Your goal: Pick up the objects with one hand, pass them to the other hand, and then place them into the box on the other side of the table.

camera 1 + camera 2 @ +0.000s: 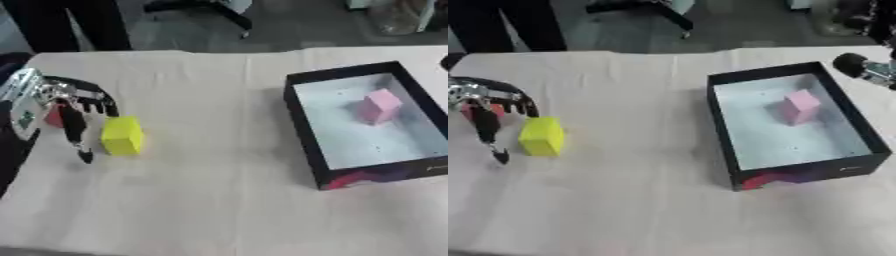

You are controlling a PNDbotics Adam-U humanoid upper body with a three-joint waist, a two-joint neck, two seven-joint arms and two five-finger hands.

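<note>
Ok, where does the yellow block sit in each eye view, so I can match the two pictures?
Left eye view: yellow block at left, mid-height, just right of the left robot hand.
Right eye view: yellow block nearer the left edge, again beside that robot hand.
Shared landmark: the black box holding a pink block, on the right.

The table [201, 200] before me is covered edge to edge with a pale cream cloth [210, 90]. A faint fold line runs through the cloth from the far edge toward the near side, a little left of centre. Beyond the far edge lies a grey floor [297, 25]. On it, far and about centre, stand the black spokes of a chair base [206, 7]. At the far right corner sits something clear and glossy [398, 15]; I cannot make out what.
</note>
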